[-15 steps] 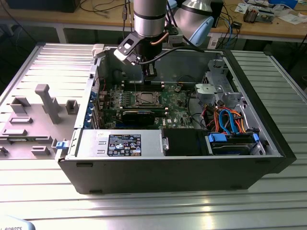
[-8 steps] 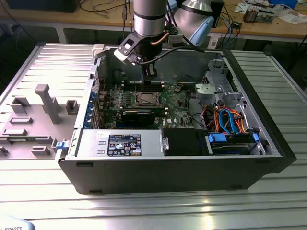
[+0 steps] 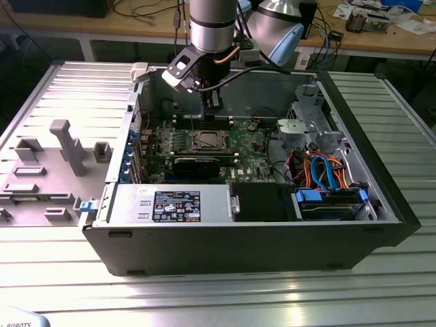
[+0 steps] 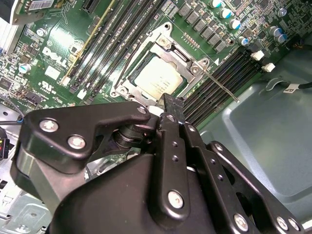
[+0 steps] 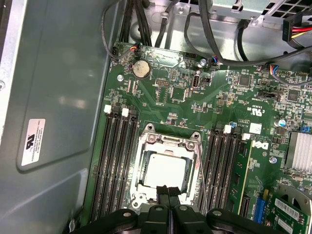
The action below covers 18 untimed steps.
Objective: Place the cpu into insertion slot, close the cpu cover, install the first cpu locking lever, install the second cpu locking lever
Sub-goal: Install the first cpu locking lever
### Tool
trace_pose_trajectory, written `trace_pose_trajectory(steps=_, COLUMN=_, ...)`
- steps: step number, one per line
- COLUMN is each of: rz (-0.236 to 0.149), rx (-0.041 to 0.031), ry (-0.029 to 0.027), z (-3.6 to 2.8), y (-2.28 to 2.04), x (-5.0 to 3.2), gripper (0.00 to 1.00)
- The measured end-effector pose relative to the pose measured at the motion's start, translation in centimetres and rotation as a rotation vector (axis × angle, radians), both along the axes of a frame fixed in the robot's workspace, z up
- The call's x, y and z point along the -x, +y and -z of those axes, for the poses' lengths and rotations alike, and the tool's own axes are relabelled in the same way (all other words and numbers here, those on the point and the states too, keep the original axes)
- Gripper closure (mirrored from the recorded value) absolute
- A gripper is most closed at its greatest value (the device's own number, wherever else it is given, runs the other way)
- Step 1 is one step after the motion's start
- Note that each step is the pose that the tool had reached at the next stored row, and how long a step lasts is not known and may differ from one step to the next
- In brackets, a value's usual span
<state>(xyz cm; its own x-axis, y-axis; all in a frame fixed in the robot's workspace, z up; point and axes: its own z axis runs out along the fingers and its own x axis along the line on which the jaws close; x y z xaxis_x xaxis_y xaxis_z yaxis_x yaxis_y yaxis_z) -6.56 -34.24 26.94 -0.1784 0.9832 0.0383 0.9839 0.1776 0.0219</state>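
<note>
In the exterior view we see the black two-fingered gripper (image 3: pixel 212 103) hanging inside the open black computer case (image 3: pixel 381 218), above the small silvery-grey square cpu (image 3: pixel 206 141); a printed black sticker (image 3: pixel 176 206) faces us. In the second wrist view the gripper is clenched on nothing beside the thin silvery metal cpu cover (image 4: pixel 171 48), which lies flat around the cpu. In the first wrist view a white printed label (image 5: pixel 33 135) sits on the grey case wall.

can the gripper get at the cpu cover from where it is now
Probably yes. In the first wrist view the gripper hangs with fingers shut right by the edge of the cpu cover, nothing lies between them, and the memory slots alongside stand low.
</note>
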Motion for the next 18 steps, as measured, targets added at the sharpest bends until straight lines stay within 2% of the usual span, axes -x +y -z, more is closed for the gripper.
trace_pose_trajectory(steps=18, rz=-0.016, rx=0.0000, ry=0.0000, z=0.00, y=0.00, x=0.00, gripper=0.89)
